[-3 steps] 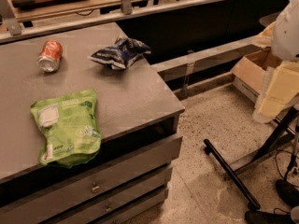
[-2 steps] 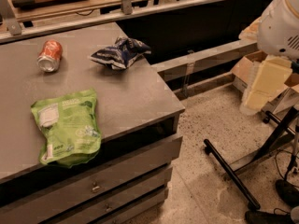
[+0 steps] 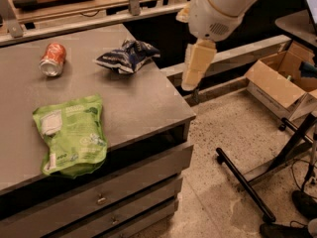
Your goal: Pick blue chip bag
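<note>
The blue chip bag [image 3: 127,56] is a small crumpled navy foil bag with white print. It lies near the far right edge of the grey counter [image 3: 143,108]. My gripper [image 3: 192,80] hangs from the white arm at the top of the view. It is in the air just right of the counter's far right corner, to the right of the bag and above its level. It does not touch the bag and holds nothing that I can see.
An orange-red soda can [image 3: 52,59] lies on its side at the far left. A flat green pouch [image 3: 72,134] lies near the front edge. Drawers [image 3: 124,192] run below the counter. An open cardboard box [image 3: 280,83] and black stand legs [image 3: 245,182] are on the floor at right.
The arm has swung in from the right edge of the view to the left and now hangs beside the counter's right corner. The bag, can and pouch have not moved.
</note>
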`<state>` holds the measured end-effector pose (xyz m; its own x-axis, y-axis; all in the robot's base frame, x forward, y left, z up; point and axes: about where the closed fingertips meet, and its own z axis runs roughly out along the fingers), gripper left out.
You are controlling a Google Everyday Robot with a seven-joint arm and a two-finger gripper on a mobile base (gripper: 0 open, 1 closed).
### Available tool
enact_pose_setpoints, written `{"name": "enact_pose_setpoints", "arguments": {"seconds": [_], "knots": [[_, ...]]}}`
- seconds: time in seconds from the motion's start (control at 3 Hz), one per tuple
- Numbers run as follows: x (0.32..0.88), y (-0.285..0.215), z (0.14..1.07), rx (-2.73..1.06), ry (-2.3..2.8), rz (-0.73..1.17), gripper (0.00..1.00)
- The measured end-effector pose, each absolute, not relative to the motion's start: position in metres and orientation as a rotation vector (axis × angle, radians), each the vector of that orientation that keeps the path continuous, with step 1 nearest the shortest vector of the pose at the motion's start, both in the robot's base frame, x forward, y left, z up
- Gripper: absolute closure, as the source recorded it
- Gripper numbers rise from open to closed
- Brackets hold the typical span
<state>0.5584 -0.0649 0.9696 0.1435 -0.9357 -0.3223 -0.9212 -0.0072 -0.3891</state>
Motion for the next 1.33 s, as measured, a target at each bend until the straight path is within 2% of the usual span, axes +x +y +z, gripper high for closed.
{"name": "enact_pose_setpoints", "arguments": {"seconds": [0.67, 1.0, 1.33], "knots": [[0.607, 0.1, 0.931, -2.101, 1.481, 0.024, 0.0], [0.629, 0.137, 0.914, -2.144, 1.46, 0.025, 0.0], [0.629, 0.138, 0.91, -2.154, 1.472, 0.025, 0.0]]}}
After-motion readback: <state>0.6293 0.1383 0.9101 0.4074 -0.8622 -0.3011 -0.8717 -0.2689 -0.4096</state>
